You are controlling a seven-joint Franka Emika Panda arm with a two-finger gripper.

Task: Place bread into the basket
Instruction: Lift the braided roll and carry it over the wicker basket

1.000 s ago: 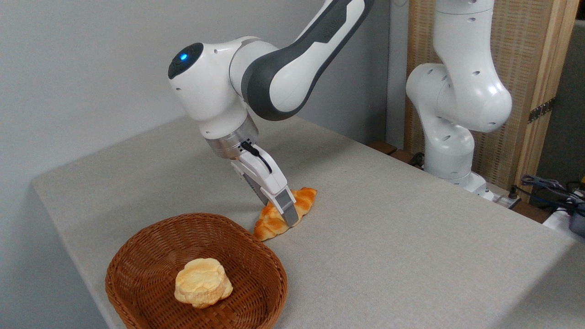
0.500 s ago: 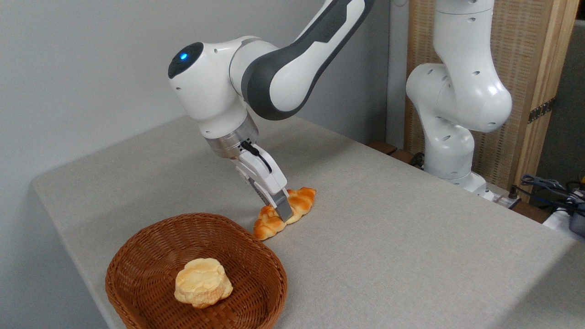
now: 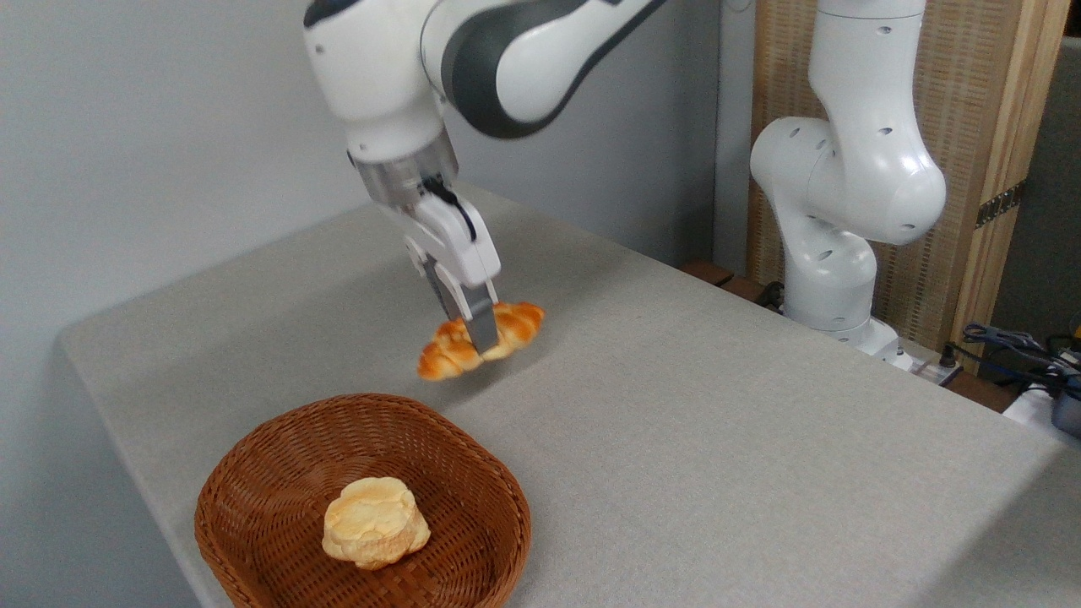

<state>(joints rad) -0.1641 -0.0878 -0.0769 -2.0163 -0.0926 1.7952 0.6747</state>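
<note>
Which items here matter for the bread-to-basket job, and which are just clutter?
In the job:
- braided bread, held off the table
- basket
- gripper, shut on the bread

Lying about:
- pale bun, in the basket
- cables, far right off the table

Looked woven wicker: basket (image 3: pixel 253 498). Seemed matt, cloth-like: table (image 3: pixel 718 422). Appeared glossy-glazed: bread (image 3: pixel 443 355). Shone as smooth plastic: arm (image 3: pixel 524 51).

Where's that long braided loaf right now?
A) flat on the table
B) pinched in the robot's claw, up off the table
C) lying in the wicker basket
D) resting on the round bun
B: the gripper is shut on the braided loaf, which hangs clear of the table, behind the wicker basket.
</note>
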